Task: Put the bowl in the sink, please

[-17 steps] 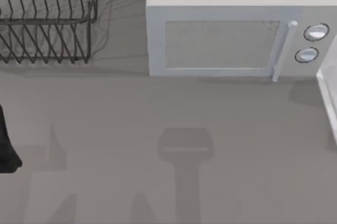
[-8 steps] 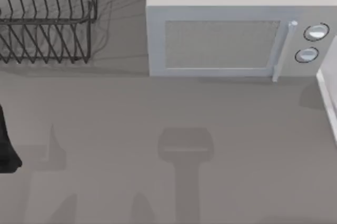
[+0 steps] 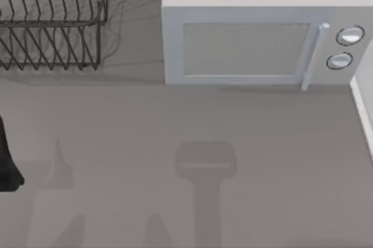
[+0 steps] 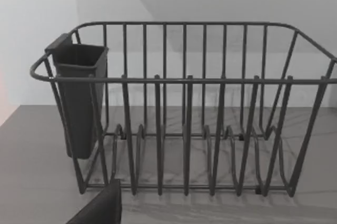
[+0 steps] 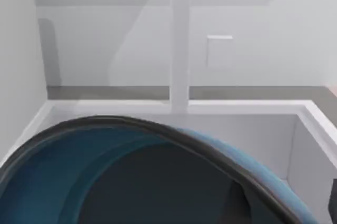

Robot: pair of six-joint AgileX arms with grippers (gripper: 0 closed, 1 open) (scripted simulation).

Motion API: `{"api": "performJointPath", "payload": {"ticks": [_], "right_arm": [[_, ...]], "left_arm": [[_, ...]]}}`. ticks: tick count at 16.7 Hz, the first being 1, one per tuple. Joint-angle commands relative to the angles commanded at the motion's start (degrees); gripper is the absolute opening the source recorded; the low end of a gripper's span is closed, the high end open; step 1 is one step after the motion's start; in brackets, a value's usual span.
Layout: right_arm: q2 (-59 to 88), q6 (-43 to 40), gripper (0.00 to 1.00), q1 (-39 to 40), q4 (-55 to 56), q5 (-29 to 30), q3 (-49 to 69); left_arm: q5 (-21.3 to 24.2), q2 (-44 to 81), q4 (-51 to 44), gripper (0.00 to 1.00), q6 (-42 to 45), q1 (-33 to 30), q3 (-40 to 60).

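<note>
Bowl [image 5: 47, 182]: glossy teal, round — hanging over the white boxy sink [image 5: 174, 109].
Right claw: grip unclear.
Left claw: grip unclear — facing wire rack [image 4: 184, 108].

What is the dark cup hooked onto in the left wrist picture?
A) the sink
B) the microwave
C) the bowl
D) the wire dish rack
D: the dark cup hangs on one end of the wire dish rack, which stands on the counter.
</note>
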Motion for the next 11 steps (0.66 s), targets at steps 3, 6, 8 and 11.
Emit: {"api": "performJointPath", "payload": {"ticks": [3, 6, 8, 11], "right_arm": [[0.0, 0.0, 0.83, 0.0, 0.0, 0.0, 0.0], [0.0, 0.0, 1.00, 0.0, 0.0, 0.0, 0.0], [0.0, 0.0, 1.00, 0.0, 0.0, 0.0, 0.0], [0.0, 0.0, 1.00, 0.0, 0.0, 0.0, 0.0]], "left_arm": [[0.0, 0.0, 0.0, 1.00, 0.0, 0.0, 0.0], [0.0, 0.0, 0.0, 1.00, 0.0, 0.0, 0.0], [0.0, 0.0, 0.0, 1.00, 0.0, 0.0, 0.0], [0.0, 0.0, 0.0, 1.00, 0.0, 0.0, 0.0]]}}
